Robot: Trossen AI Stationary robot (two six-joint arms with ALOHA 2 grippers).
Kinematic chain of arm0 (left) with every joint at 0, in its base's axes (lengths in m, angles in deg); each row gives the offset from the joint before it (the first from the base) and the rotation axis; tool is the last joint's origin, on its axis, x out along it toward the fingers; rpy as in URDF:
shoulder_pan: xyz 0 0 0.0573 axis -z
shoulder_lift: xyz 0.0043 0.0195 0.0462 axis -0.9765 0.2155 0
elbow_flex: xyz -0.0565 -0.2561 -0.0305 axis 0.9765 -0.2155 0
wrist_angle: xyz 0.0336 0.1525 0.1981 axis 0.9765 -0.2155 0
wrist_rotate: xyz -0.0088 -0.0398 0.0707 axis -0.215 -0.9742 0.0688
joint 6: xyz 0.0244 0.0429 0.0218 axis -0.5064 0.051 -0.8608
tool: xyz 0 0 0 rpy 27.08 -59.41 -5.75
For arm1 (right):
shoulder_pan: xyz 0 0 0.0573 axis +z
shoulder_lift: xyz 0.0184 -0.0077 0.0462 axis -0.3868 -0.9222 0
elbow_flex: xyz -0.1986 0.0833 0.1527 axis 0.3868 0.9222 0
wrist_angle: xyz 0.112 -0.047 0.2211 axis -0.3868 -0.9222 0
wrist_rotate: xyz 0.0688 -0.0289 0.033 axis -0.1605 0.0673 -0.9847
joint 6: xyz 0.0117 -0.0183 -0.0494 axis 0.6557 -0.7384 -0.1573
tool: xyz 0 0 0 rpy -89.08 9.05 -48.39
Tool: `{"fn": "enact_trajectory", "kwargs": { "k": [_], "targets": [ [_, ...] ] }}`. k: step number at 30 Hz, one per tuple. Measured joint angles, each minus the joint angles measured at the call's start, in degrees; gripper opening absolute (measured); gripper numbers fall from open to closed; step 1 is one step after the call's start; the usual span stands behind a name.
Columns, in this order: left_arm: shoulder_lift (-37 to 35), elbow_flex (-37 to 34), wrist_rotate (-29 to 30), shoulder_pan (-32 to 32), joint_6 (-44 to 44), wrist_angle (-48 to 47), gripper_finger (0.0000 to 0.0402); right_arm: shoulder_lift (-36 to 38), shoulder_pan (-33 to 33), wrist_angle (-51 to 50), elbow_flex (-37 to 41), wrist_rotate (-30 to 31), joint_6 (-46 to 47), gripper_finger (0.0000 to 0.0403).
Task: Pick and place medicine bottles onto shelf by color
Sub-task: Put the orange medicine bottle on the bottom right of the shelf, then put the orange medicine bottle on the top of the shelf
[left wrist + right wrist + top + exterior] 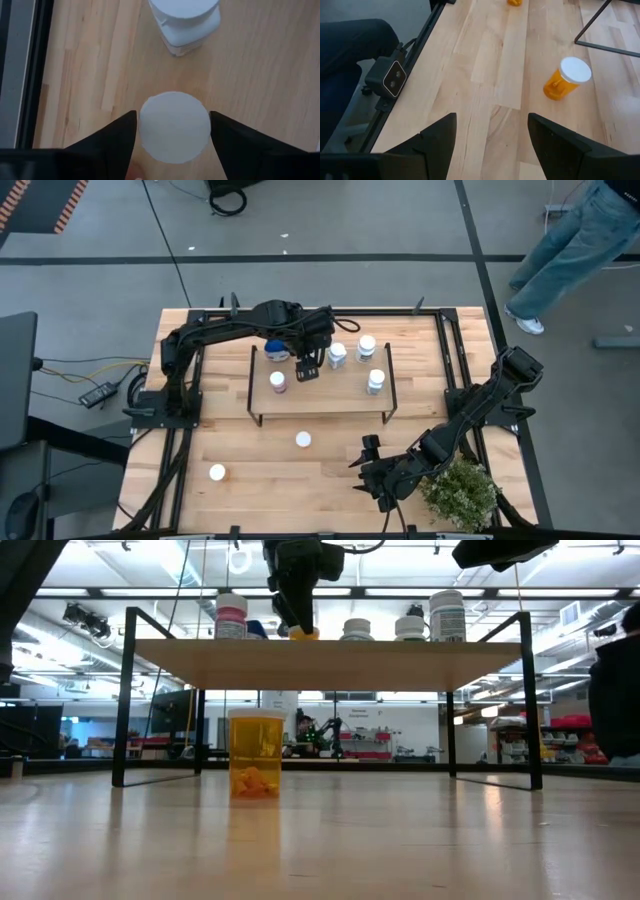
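Between the left gripper's (pixel 172 131) fingers (pixel 112 137), a white-capped bottle (pixel 174 126) is standing on the shelf (pixel 260 75), with slim gaps showing on both sides of the cap, so the fingers seem to be letting go rather than squeezing; the orange body (pixel 304 633) peeks out just below them in the low view. Just ahead of the fingers another white bottle (pixel 186 22) is waiting, so a straight upward retreat looks wisest, without any sideways brush. Well apart from this gripper, the right gripper (pixel 490 132) is hovering with fingers spread and empty near the front of the table (pixel 250 470), an orange bottle (pixel 566 77) sitting ahead of them. No label writing is showing clearly enough to read.
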Motion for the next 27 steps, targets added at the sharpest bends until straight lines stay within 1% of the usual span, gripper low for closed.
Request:
{"fn": "enact_trajectory", "kwargs": {
  "k": [10,16,20,22,24,27],
  "targets": [
    [-0.71,0.02,0.21,0.0,-0.22,-0.79,0.0287,0.0,0.02,0.0,0.0,-0.02,0.01,0.0253],
    [-5.02,0.09,1.1,0.9,-1.35,-0.76,0.0286,0.0,-0.01,0.27,0.0,0.91,-0.22,0.0253],
    [-8.53,0.09,5.27,2.89,-1.3,-0.32,0.0285,0.0,-0.04,1.11,0.0,1.14,-1.7,0.0253],
    [-10.28,0.11,6.73,4.24,0.12,-0.39,0.0284,0.0,-0.02,1.55,0.0,1.27,-2.1,0.0253],
    [-11.82,0.11,7.57,5.92,2.32,-0.62,0.0284,0.0,-0.1,1.83,0.0,1.46,-2.39,0.0253],
    [-13.54,0.11,7.75,9.24,5.29,-1.16,0.0284,0.0,-0.76,2.55,0.0,3.35,-3.63,0.0253]
  ]
}}
